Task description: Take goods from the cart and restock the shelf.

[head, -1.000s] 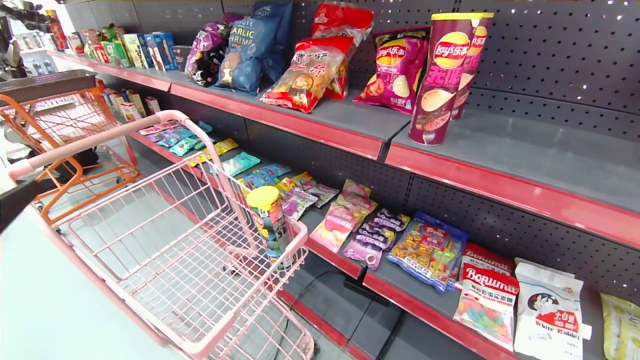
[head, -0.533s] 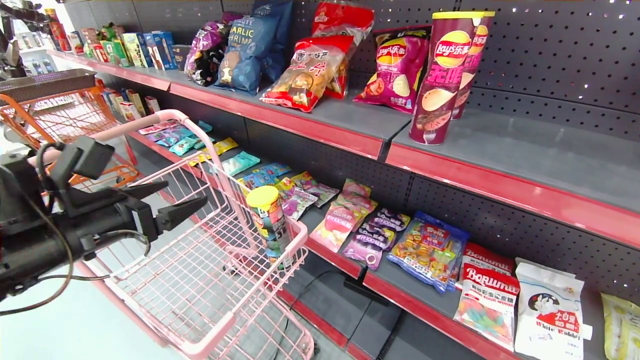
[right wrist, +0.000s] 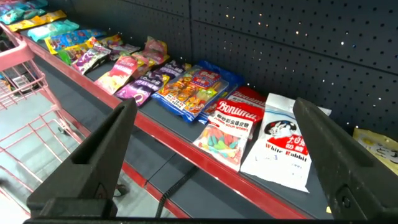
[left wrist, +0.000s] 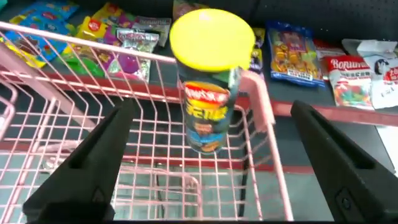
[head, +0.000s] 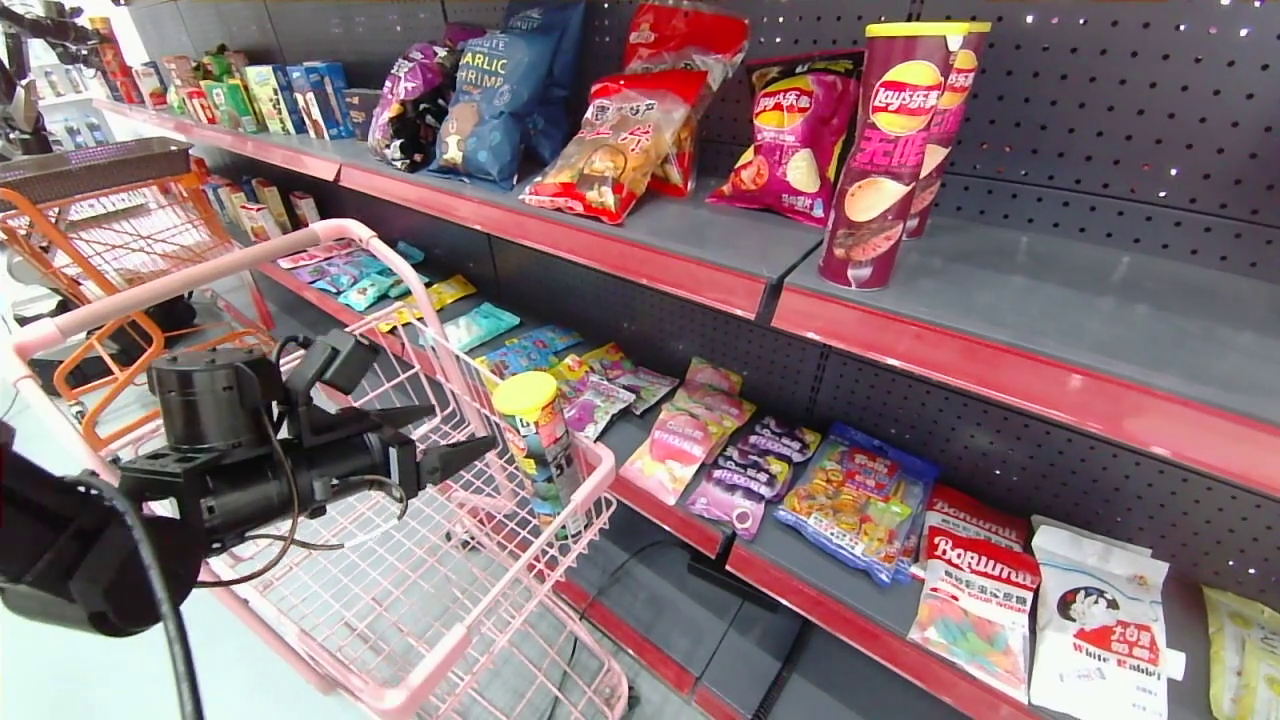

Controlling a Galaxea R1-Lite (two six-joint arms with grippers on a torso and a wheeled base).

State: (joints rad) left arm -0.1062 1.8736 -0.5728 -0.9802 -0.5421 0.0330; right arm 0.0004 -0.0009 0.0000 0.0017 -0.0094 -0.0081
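- Left gripper (head: 460, 430), jaws wide and empty, hung over the pink wire cart (head: 590, 470), just short of its one upright yellow-lidded chip can (head: 540, 440) at the far rim.
- Right gripper (right wrist: 216, 109) gaped empty too.
- Beyond: apparently two purple tubes (head: 880, 150), with bare grey shelf (head: 1080, 290) beside them.

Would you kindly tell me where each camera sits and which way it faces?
Head view: on the head, facing forward and down at the shelf and pink cart; the left gripper shows at left.
Left wrist view: on the left wrist, facing the yellow-lidded can in the cart, between its open fingers.
Right wrist view: on the right wrist, facing the lower shelf's candy bags, right gripper open.
Shared: head and left wrist views both show the can.
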